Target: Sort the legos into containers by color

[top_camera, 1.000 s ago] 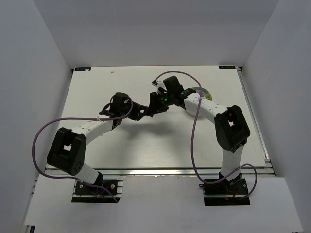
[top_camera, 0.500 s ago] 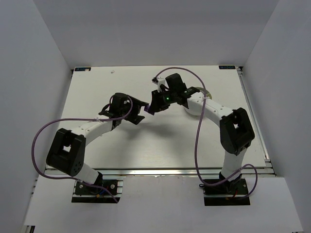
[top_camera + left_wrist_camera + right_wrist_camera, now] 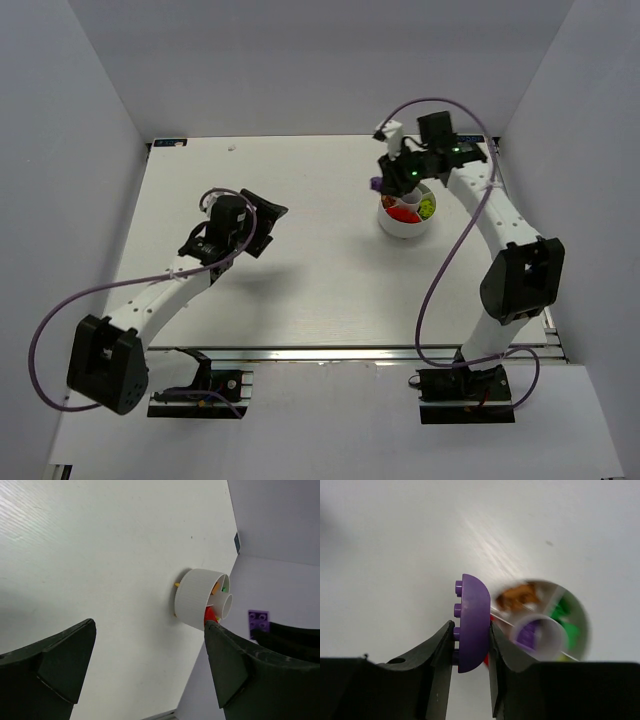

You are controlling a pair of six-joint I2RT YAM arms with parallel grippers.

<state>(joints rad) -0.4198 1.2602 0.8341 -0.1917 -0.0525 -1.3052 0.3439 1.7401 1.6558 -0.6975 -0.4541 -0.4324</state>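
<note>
A purple lego (image 3: pixel 472 625) with a rounded edge stands on end between the fingers of my right gripper (image 3: pixel 471 641), which is shut on it. In the top view this lego (image 3: pixel 376 184) hangs just off the left rim of the round white divided bowl (image 3: pixel 400 228). The bowl's containers hold orange legos (image 3: pixel 520 597), green legos (image 3: pixel 565 612) and red legos (image 3: pixel 403 212), and purple ones lie in the central cup (image 3: pixel 536 634). My left gripper (image 3: pixel 266 227) is open and empty at the table's left middle. Its wrist view shows the bowl (image 3: pixel 197 605) and the held purple lego (image 3: pixel 258 620) far ahead.
The white table (image 3: pixel 300 290) is walled by pale panels at the back and sides. A purple cable (image 3: pixel 445 270) loops from the right arm over the table's right half. A small black mark (image 3: pixel 468 139) sits at the far right corner.
The two grippers met at the table's middle around the purple lego. The left gripper opened and drew back left. The right arm carried the lego rightward to the bowl.
</note>
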